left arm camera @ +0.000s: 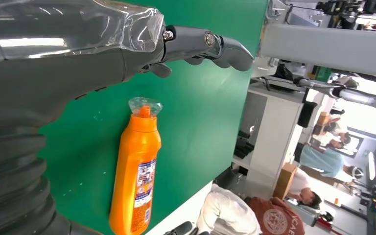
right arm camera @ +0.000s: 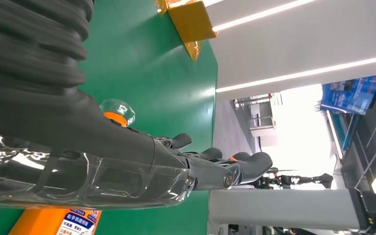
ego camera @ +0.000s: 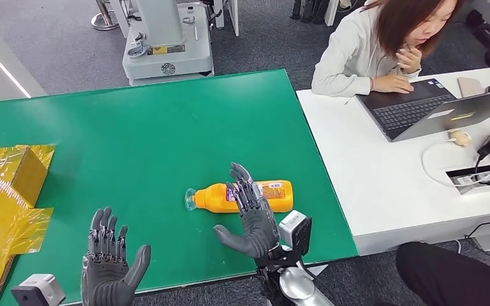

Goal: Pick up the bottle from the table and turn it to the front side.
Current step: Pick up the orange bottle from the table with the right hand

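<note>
A: Start with the head view. Where do you find the bottle [ego camera: 242, 196]?

B: You see it lying on its side on the green table [ego camera: 153, 134], toward the near right part, clear cap pointing left, label end pointing right. The right hand [ego camera: 250, 213] is over its middle, fingers spread and extended across the orange body. You cannot tell from here whether they touch it; nothing is gripped.

A: And the left hand [ego camera: 107, 262]?

B: At the near edge, well apart from the bottle, palm facing away, fingers apart, holding nothing. Yellow packaging [ego camera: 6, 197] lies at the left edge. To the right stands a white table [ego camera: 383, 185] with a laptop [ego camera: 430, 108], and a person [ego camera: 383, 44] sits behind it.

A: Go to the left wrist view.

B: You see the bottle [left arm camera: 136, 176] flat on the green table [left arm camera: 210, 107], label facing up. The left hand's fingers [left arm camera: 205, 44] extend above the surface, clear of the bottle.

A: Right wrist view?

B: The right hand [right arm camera: 186, 161] reaches over the bottle [right arm camera: 115, 111]; its clear cap shows behind the fingers [right arm camera: 247, 164], which are extended, not closed on it.
</note>
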Controlling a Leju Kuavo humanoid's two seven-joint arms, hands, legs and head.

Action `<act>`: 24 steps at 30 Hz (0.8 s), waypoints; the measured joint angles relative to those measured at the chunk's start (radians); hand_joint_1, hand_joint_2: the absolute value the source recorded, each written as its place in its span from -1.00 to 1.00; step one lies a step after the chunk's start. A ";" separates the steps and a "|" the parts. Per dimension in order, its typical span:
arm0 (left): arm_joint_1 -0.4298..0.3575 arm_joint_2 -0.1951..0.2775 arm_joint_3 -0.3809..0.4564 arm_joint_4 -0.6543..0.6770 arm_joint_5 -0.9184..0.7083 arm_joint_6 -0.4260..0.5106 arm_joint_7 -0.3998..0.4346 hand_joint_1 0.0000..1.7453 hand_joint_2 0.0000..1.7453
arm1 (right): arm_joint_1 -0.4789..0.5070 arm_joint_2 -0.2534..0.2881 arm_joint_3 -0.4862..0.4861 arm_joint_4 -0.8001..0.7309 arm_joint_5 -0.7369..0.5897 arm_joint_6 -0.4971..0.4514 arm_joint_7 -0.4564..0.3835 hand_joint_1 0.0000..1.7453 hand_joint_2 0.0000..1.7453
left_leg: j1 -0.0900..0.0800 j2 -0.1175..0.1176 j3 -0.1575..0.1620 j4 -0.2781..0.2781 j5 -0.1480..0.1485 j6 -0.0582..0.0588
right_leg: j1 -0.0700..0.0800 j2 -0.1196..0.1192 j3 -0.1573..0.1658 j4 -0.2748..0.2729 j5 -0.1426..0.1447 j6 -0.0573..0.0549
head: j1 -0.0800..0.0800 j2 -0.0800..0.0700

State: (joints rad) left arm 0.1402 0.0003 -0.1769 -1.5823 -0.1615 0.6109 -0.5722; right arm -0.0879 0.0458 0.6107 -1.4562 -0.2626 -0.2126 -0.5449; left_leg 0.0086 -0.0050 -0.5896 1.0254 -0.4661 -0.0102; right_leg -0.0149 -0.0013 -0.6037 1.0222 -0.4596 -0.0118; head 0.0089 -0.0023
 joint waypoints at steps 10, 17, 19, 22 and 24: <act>0.006 -0.002 0.001 -0.031 -0.017 0.002 0.015 -1.00 1.00 | -0.002 0.000 0.006 0.002 -0.003 0.006 0.003 -1.00 1.00 | 0.000 0.000 0.000 0.000 0.000 0.000 | 0.000 0.000 0.000 0.000 0.000 0.000 | 0.000 0.000; -0.005 -0.025 0.001 -0.038 -0.064 -0.038 0.041 -1.00 1.00 | -0.036 -0.014 -0.011 0.009 0.160 -0.072 0.040 -1.00 1.00 | 0.000 0.000 0.000 0.000 0.000 0.000 | 0.000 0.000 0.000 0.000 0.000 0.000 | 0.000 0.000; -0.022 -0.035 -0.002 -0.029 -0.072 -0.061 0.044 -1.00 1.00 | -0.064 -0.027 -0.034 0.017 0.300 -0.118 0.074 -1.00 1.00 | 0.000 0.000 0.001 0.001 0.000 0.000 | 0.000 0.000 0.000 0.000 0.000 0.000 | 0.000 0.000; -0.056 -0.045 -0.011 -0.002 -0.067 -0.084 0.038 -1.00 1.00 | -0.107 -0.045 -0.073 0.035 0.472 -0.158 0.122 -1.00 1.00 | 0.000 0.000 0.001 0.001 0.000 0.000 | 0.000 0.000 0.000 0.000 0.001 0.000 | 0.000 0.000; -0.079 -0.047 -0.019 0.020 -0.055 -0.093 0.029 -1.00 1.00 | -0.141 -0.059 -0.086 0.055 0.566 -0.170 0.164 -1.00 1.00 | 0.000 0.001 0.001 0.002 0.000 0.000 | 0.000 0.001 0.000 0.000 0.001 0.000 | 0.000 0.000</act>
State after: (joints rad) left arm 0.0613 -0.0465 -0.1955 -1.5623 -0.2165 0.5179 -0.5428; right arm -0.2286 -0.0134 0.5252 -1.4008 0.3029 -0.3827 -0.3813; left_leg 0.0083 -0.0045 -0.5887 1.0269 -0.4658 -0.0099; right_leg -0.0151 -0.0007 -0.6034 1.0220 -0.4581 -0.0118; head 0.0089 -0.0023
